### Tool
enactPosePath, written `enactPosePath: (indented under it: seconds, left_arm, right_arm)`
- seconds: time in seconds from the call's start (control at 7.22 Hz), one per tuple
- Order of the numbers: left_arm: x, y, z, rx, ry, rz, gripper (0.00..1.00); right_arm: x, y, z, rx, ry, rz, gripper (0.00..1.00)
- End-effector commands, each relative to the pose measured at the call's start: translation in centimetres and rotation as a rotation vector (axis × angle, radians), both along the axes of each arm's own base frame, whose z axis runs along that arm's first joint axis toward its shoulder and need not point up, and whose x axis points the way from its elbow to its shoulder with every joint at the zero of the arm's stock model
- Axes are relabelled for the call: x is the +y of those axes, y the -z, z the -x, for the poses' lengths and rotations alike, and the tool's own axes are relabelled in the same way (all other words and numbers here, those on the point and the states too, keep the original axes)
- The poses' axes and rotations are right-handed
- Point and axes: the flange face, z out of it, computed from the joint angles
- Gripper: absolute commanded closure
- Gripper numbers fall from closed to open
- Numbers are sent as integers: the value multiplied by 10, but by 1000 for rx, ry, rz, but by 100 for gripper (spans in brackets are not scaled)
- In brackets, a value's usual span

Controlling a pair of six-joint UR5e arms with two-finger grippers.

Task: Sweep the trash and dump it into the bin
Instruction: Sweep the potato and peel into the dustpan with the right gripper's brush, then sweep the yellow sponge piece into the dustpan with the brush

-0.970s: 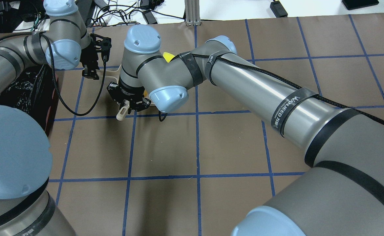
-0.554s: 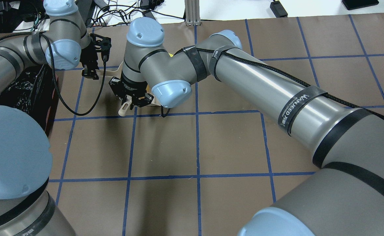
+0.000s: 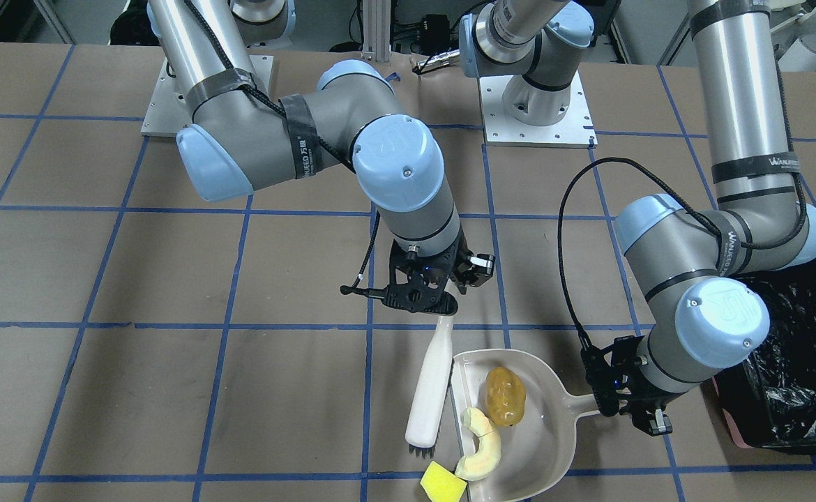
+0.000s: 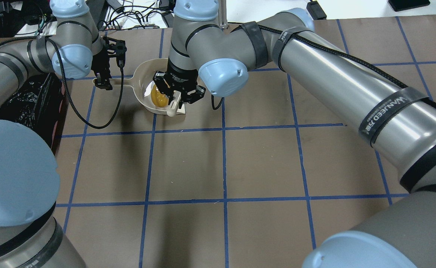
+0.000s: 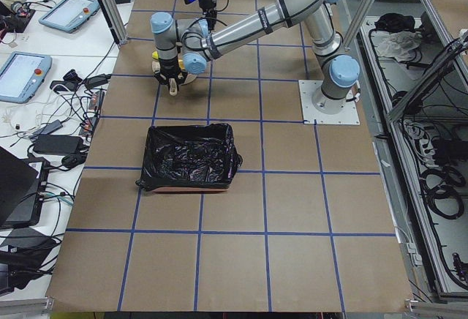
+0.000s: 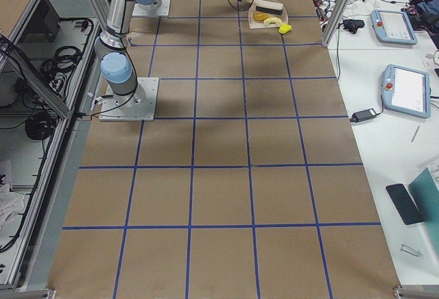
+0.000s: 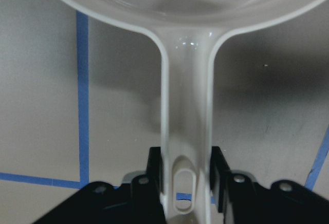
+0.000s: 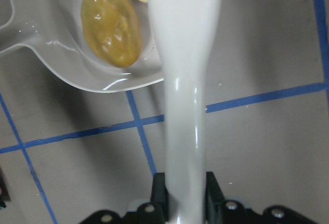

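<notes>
An off-white dustpan (image 3: 547,446) lies on the table, and my left gripper (image 3: 628,408) is shut on its handle (image 7: 186,131). In the pan rest the golden-brown lump (image 3: 505,396) and the cream crescent (image 3: 481,446), the crescent at the pan's mouth. The yellow wedge (image 3: 443,482) sits on the table just outside that mouth. My right gripper (image 3: 430,307) is shut on a white brush (image 3: 430,387), whose bristles point at the table beside the pan's mouth. The bin (image 3: 791,369), lined with a black bag, stands beyond the left arm.
Brown paper with blue tape grid lines covers the table (image 4: 221,167). The right arm's elbow (image 4: 223,74) is raised well back from the pan. Cables and devices lie past the table's far edge (image 4: 136,15).
My right gripper has carried the brush to the right and away from the robot. The pan and the brown lump now show in the overhead view. The left arm has held still.
</notes>
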Motion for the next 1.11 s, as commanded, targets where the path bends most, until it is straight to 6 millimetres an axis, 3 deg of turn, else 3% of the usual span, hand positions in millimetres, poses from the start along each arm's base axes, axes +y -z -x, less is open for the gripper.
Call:
enactPosePath:
  seconds: [0.0, 0.42, 0.69, 0.97]
  left_arm:
    - [-1, 5, 0, -1, -5, -6, 93]
    - [-1, 6, 0, 1, -4, -9, 93]
    - [-1, 4, -3, -32, -5, -11, 93]
    - [0, 3, 9, -65, 14, -13, 93]
  right_arm:
    - [-19, 16, 28, 58, -137, 44, 100]
    - [-46, 70, 49, 153, -228, 35, 100]
    - [-57, 82, 56, 153, -223, 41, 100]
    - [-78, 89, 63, 154, -202, 45, 100]
